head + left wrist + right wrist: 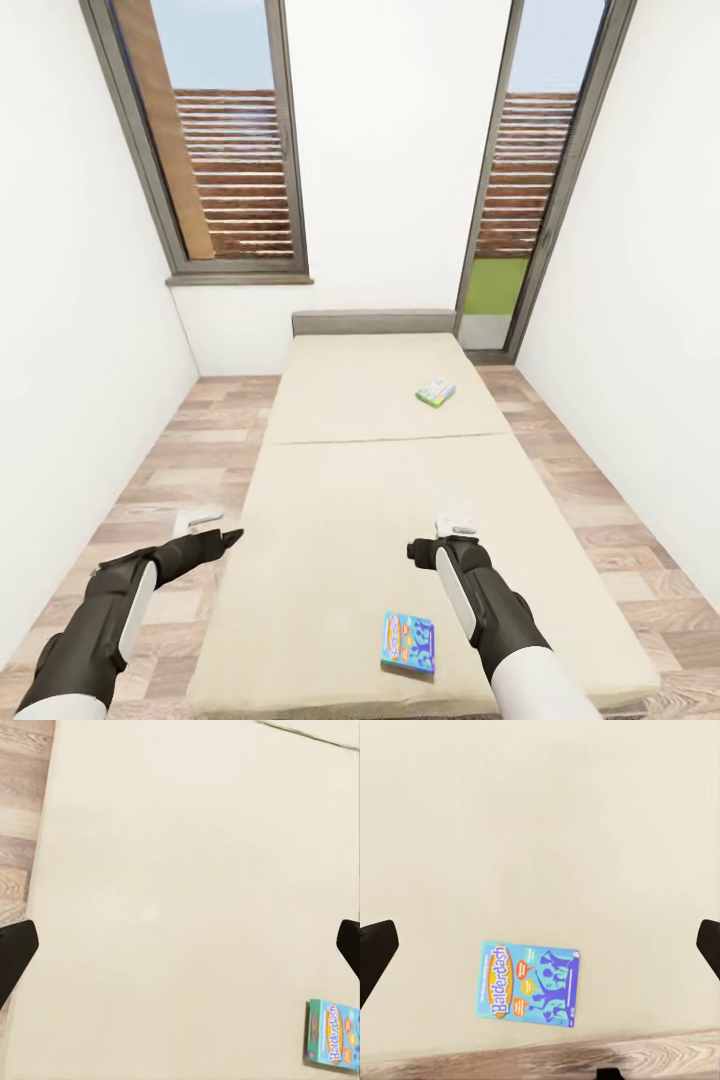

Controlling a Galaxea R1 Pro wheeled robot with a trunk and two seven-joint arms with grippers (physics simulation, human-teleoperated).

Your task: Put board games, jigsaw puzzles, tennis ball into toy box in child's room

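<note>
the blue board game (408, 642) is seen low in the frame on the bed (330, 520) — nearest the right gripper (441, 537), fingers spread wide, nothing held.

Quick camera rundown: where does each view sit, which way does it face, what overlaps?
Head: high, facing down the beige bed toward windows; both dark arms show.
Left wrist: above mattress, looking down; black fingertips at both edges.
Right wrist: above mattress near its edge, looking down; black fingertips likewise.
Shared: the blue Balderdash board game box appears in all three.

A bedroom: beige bed (380, 500), tall windows (215, 140).
</note>
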